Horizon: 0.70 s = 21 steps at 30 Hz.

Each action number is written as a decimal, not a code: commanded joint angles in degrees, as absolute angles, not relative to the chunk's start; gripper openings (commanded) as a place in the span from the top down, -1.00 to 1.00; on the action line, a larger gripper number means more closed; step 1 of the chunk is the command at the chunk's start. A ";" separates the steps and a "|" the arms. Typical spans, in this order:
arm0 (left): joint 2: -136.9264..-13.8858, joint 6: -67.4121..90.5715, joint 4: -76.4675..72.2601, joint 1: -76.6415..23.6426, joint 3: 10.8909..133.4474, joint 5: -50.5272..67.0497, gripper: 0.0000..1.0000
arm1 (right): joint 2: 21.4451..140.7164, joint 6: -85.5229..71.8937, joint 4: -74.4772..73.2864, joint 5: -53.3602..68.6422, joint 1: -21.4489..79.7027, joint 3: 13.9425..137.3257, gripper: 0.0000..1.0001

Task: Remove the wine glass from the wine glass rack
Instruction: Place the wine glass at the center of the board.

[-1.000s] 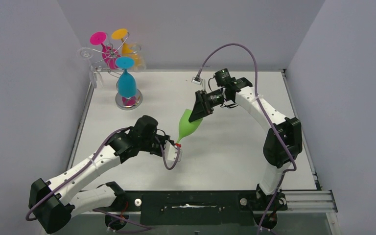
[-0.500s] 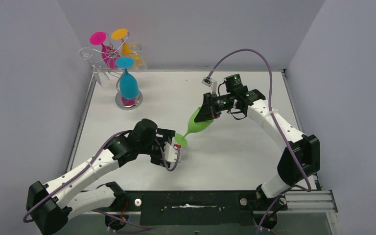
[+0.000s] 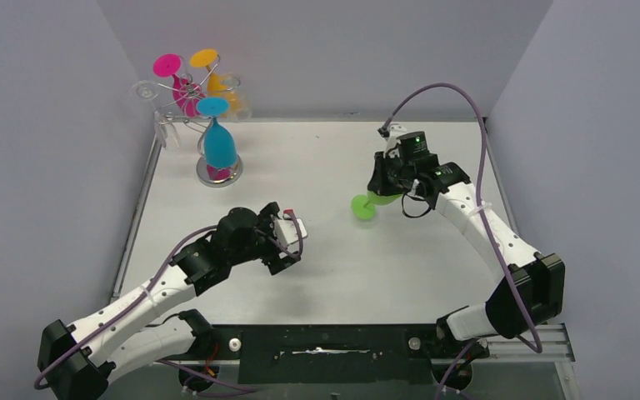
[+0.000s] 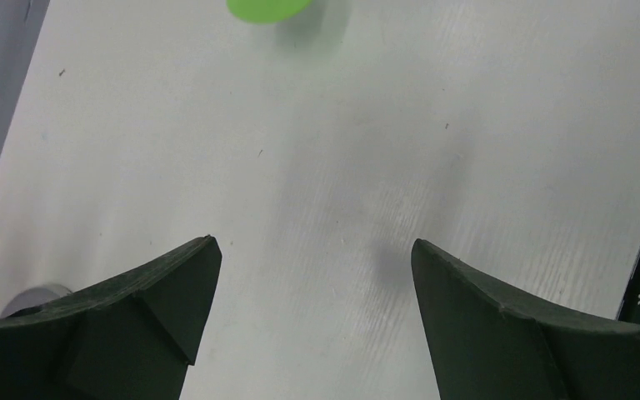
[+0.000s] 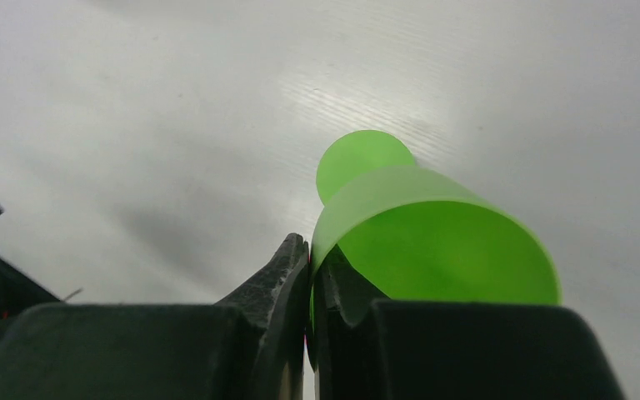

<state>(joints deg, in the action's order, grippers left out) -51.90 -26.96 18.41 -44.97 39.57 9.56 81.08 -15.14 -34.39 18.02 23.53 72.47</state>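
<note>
Your right gripper [image 5: 308, 250] is clamped on the rim of the green wine glass [image 5: 433, 242], one finger inside the bowl and one outside, over the right-centre of the table [image 3: 342, 275]. The glass is tilted, bowl up and foot down. Its long axis runs from the bowl under the gripper out to the round foot [image 3: 363, 207], which points left, toward the middle of the table and your other arm. Whether the foot touches the surface cannot be told. Your left gripper [image 4: 312, 250] stands wide open and holds nothing, low above the tabletop near the centre, aimed at the green foot and well apart from it.

The wine glass rack [image 3: 207, 174] stands upright in the far-left corner, near the left wall [image 3: 50, 167]. It carries a blue glass [image 3: 217, 143] hanging bowl-down at the front, with a pink glass [image 3: 167, 64] and a yellow glass [image 3: 204, 57] behind it, feet uppermost. Clear glassware on the rack is too faint to count. The green glass is well apart from the rack. Open white tabletop lies between the two grippers and between the rack and the held glass. Grey walls close the table on the left, back and right.
</note>
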 commanded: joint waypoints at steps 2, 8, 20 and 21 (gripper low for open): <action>-52.59 -7.83 11.54 -45.09 43.86 -2.47 -0.71 | 80.67 -16.76 -34.33 5.89 20.37 74.13 1.00; -52.75 2.92 12.43 -45.01 45.56 -14.19 -0.71 | 85.75 -16.61 -39.24 5.19 20.14 78.03 1.00; -57.05 13.28 26.39 -27.74 55.99 6.58 -0.63 | 94.50 -14.43 -42.31 0.16 24.85 86.54 0.96; -55.23 14.02 24.25 -26.75 55.43 7.89 -0.62 | 95.22 -13.00 -42.65 1.04 24.85 86.80 0.93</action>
<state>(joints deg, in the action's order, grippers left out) -59.16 10.07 24.32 -30.70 53.15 1.30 94.35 -16.34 -42.50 2.46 24.27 82.85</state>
